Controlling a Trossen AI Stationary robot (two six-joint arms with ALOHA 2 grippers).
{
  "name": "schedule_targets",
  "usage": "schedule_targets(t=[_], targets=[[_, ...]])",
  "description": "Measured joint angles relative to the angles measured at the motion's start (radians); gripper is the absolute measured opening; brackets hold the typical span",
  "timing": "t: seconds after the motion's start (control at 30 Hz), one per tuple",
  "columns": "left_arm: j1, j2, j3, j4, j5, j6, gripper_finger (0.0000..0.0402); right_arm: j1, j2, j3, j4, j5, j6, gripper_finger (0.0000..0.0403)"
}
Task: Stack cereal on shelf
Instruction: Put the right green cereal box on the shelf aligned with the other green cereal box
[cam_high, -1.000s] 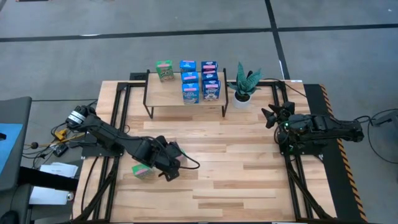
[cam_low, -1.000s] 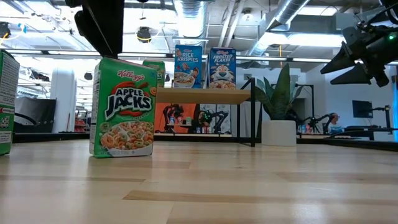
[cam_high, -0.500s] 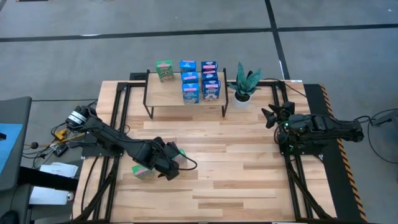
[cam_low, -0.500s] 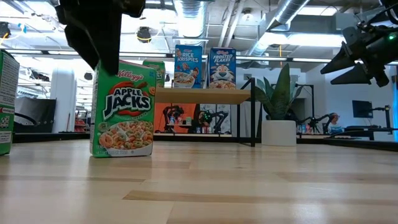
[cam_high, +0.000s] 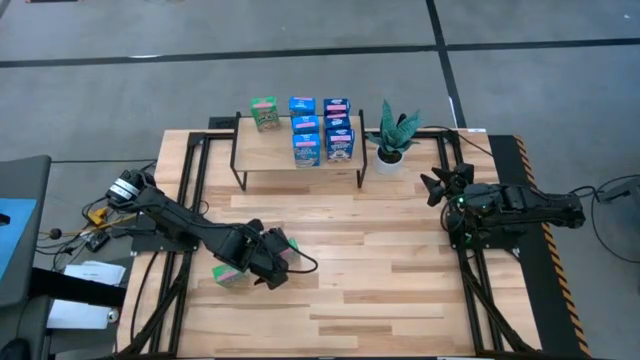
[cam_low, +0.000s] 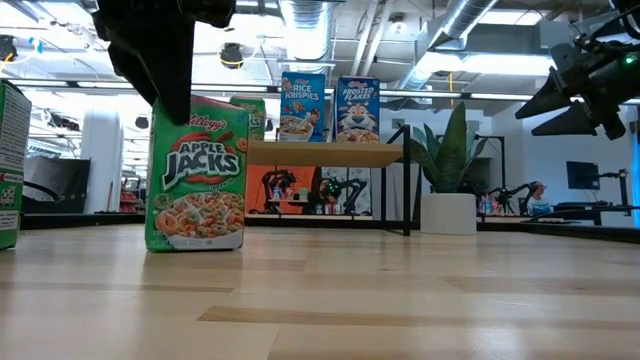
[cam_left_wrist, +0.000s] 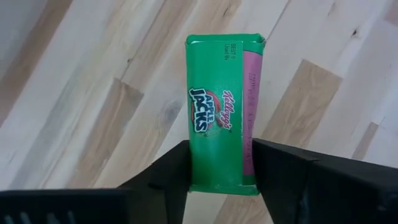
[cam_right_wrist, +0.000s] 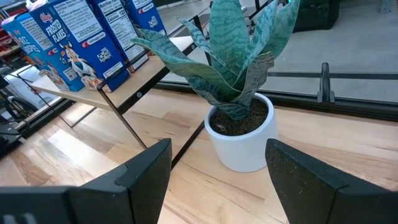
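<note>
A green cardboard Apple Jacks cereal box (cam_low: 196, 172) was seen standing upright on the large light-wood tabletop (cam_high: 380, 270), well in front of the low light-wood shelf on thin black metal legs (cam_high: 300, 160), toward the shelf's left end. The left gripper (cam_left_wrist: 221, 171) was lowered over this box from above, and in the left wrist view its two dark fingers (cam_left_wrist: 168, 177) were pressed against the box's two broad faces, so the fingers were closed onto the box, which was gripped near its top. A second green cereal box (cam_high: 229, 275) was seen on the tabletop just beside the left gripper, on the side away from the shelf's right end. On the shelf, seven small boxes were set: a green cereal box (cam_high: 264, 113) at the left end, and six blue cereal boxes (cam_high: 320, 130) in two rows beside it, among them a blue Rice Krispies box (cam_low: 303, 106) and a blue Frosted Flakes box (cam_low: 357, 108). A small green potted plant in a white pot (cam_high: 391, 135) was placed just beside the shelf's right end. The right gripper (cam_high: 437, 186) was held above the tabletop to the right of the shelf, near the plant, with its fingers (cam_right_wrist: 143, 171) spread wide apart and nothing held between them.
</note>
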Motion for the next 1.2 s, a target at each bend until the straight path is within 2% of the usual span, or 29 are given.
schedule_targets(t=[0.17,0.4,0.63,0.83,1.0,1.1,1.2], targets=[[0.006,-0.001,0.050,-0.026,0.037,-0.008,0.0135,0.000,0.000,0.000,0.000,0.000,0.000,0.0286],[0.045,-0.053,0.144,-0.187,0.050,0.014,0.0134,0.000,0.000,0.000,0.000,0.000,0.000,0.0286],[0.137,-0.221,0.161,-0.265,-0.113,0.129,0.0133,0.000,0.000,0.000,0.000,0.000,0.000,0.0286],[0.311,-0.378,0.161,-0.313,-0.135,0.308,0.0133,0.000,0.000,0.000,0.000,0.000,0.000,0.0286],[0.500,-0.465,0.161,-0.283,-0.147,0.524,0.0133,0.000,0.000,0.000,-0.001,0.000,0.000,0.0286],[0.618,-0.483,0.161,-0.249,-0.118,0.664,0.0133,0.000,0.000,0.000,-0.002,0.001,0.000,0.0286],[0.729,-0.485,0.161,-0.207,-0.030,0.813,0.0133,0.000,0.000,0.000,-0.004,0.003,0.000,0.0286]])
